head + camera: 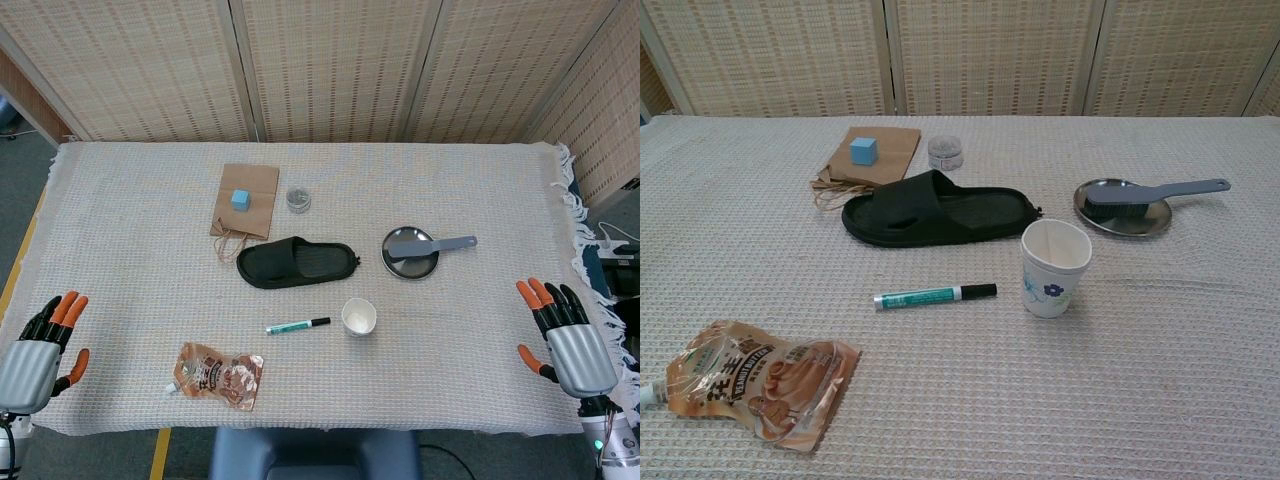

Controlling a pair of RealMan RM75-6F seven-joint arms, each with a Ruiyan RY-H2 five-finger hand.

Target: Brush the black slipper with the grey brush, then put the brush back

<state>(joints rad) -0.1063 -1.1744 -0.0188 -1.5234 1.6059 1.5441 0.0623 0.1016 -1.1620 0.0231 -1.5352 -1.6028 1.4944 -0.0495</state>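
A black rubber slipper (297, 262) lies on its sole near the middle of the table covered in a cream woven cloth (130, 260), its open heel end pointing toward the robot's right and its strap toward the left. Well apart from it on the right sits a round, shiny metal plate (410, 268), and the grey plastic brush (428, 244) rests across that plate — bristle head down on the metal, the long handle sticking out past the rim to the right, as the chest view shows plainly. Just behind the slipper's strap end lies a flat brown paper bag with twine handles (245, 200), a small light-blue cube (240, 199) standing on it, and beside the bag is a small round clear container (298, 199). In front of the slipper a white paper cup with a blue flower print (1054, 267) stands upright, with a green-barrelled marker with a black cap (298, 325) lying just to its left. Nearer the front edge on the left lies a brown, crinkled snack pouch with a white spout (219, 374). The left hand (42, 352) hovers at the table's left front corner, released, fingers apart and grasping nothing; the right hand (566, 338) hangs at the right front edge in the same way — spread and empty. Both are well apart from the brush and slipper.
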